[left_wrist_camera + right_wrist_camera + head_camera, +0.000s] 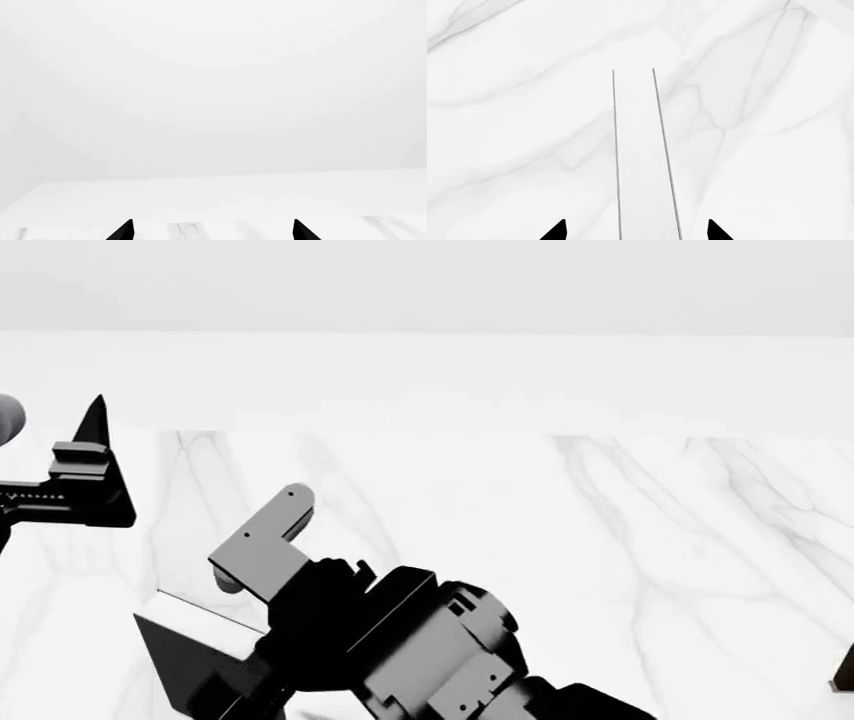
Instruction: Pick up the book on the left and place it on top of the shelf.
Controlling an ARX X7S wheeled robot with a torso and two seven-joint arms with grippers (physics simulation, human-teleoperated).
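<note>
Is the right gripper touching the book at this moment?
Apart. Right wrist view: the book stands edge-on between the right gripper tips, a clear gap each side.

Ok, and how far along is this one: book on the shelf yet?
Nothing looks finished. In hand: the right end effector straddles the book, which sits edge-on between its fingertips with a gap each side, so no grip yet. The left end effector is open over the marble table. Left: close, lift, and place it on the shelf, which no view clearly shows.
</note>
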